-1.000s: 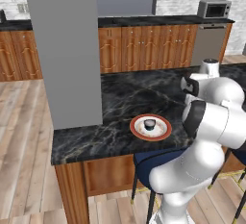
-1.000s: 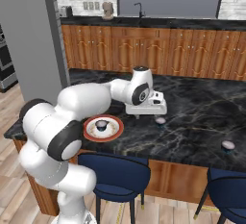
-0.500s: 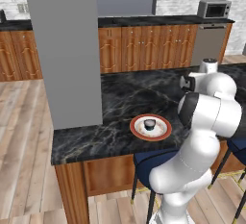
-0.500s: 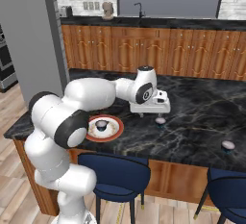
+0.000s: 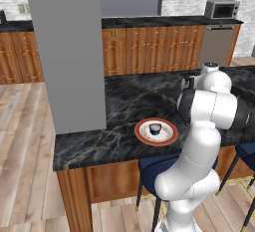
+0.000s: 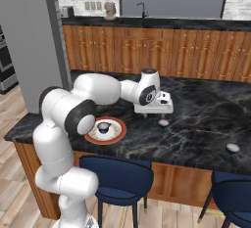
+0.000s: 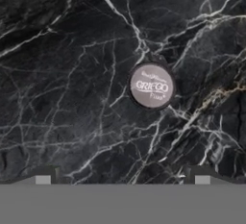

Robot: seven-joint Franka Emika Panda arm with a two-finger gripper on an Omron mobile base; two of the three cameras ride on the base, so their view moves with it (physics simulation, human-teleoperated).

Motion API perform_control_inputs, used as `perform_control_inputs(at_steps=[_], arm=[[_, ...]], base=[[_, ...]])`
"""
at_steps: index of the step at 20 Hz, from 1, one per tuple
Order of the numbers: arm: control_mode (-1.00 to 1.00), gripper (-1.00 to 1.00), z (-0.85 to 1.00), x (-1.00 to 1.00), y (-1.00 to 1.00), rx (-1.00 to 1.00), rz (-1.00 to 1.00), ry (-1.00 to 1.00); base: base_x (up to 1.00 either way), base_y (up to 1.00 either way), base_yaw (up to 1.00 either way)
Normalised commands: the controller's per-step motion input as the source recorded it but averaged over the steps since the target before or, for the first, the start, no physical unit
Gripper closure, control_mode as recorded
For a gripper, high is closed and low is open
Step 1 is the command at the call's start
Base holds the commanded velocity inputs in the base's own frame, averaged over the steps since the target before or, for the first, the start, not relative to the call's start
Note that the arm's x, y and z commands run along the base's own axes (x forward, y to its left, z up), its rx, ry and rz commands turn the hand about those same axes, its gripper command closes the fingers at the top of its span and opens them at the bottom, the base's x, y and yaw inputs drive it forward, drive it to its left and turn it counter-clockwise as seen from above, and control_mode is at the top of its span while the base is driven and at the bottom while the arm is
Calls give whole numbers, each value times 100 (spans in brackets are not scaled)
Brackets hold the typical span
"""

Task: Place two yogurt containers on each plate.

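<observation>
A white plate with an orange-red rim (image 6: 119, 133) lies near the counter's front edge, and one yogurt container (image 6: 103, 127) stands on it. The same plate (image 5: 171, 137) and cup (image 5: 155, 128) appear in the left base view. A second yogurt container (image 6: 163, 123) stands on the black marble just right of the plate. My gripper (image 6: 159, 112) hovers above it, open and holding nothing. In the hand view its pale printed lid (image 7: 151, 86) lies ahead of the gripper (image 7: 122, 177), a little right of centre. A third yogurt container (image 6: 232, 148) sits far right.
The black marble counter (image 6: 196, 134) runs right from a grey pillar (image 6: 29, 41). Blue stools (image 6: 117, 178) stand below its front edge. Wooden cabinets (image 6: 162, 51) and a second counter line the back wall, and a microwave (image 5: 221, 9) sits at the far right.
The arm has shifted slightly right, the open hand having already been near the loose yogurt container. The plate and the cups have not moved.
</observation>
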Motion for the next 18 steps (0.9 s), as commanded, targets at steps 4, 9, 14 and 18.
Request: perform_control_inputs(at_steps=[4, 9, 14, 18], arm=[[-100, -100, -9, 20, -6, 4, 0, -1], [-100, -100, -2, 7, -22, 7, 0, 0], [-100, -100, -2, 1, -22, 6, 0, 0], [-100, -100, -9, 12, -13, 5, 0, 0]], base=[[0, 0, 0], [0, 0, 0], [0, 0, 0], [0, 0, 0]])
